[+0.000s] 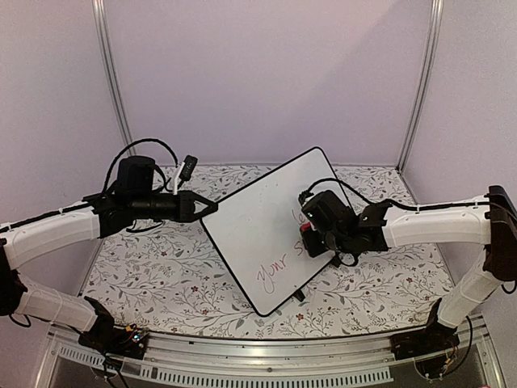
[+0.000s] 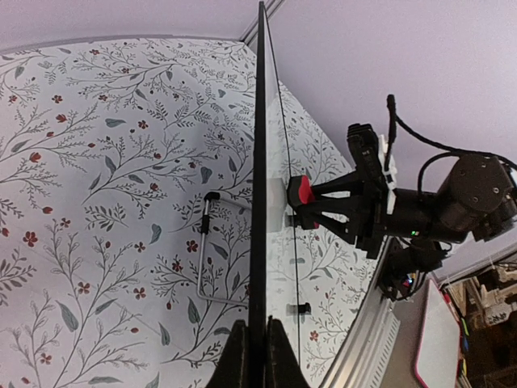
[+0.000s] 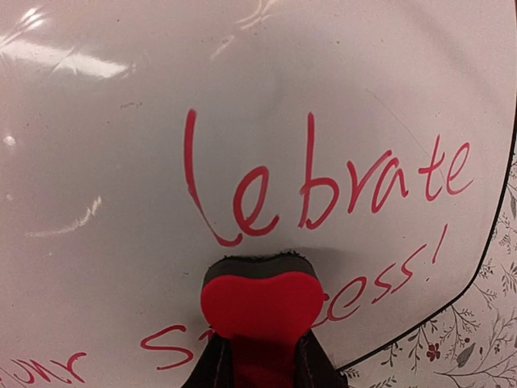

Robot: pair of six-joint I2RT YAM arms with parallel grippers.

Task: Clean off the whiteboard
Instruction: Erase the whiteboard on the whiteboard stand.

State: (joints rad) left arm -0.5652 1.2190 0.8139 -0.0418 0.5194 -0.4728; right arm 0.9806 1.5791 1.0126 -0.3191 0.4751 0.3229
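The whiteboard (image 1: 258,226) stands tilted on the floral table, with red handwriting on its lower right part. My left gripper (image 1: 212,209) is shut on its left edge; in the left wrist view the board (image 2: 258,162) shows edge-on between my fingers (image 2: 239,360). My right gripper (image 1: 311,230) is shut on a red heart-shaped eraser (image 3: 260,303) with a black felt pad, pressed against the board face (image 3: 202,97) just below the red word "lebrate" (image 3: 323,190). More red words lie to the eraser's sides. The eraser also shows in the left wrist view (image 2: 300,192).
The table has a floral cloth (image 1: 153,267) and lilac walls on three sides. A metal wire stand (image 2: 212,259) props the board from behind. A metal rail (image 1: 283,356) runs along the near edge. Another pink-rimmed board (image 2: 440,339) lies off the table.
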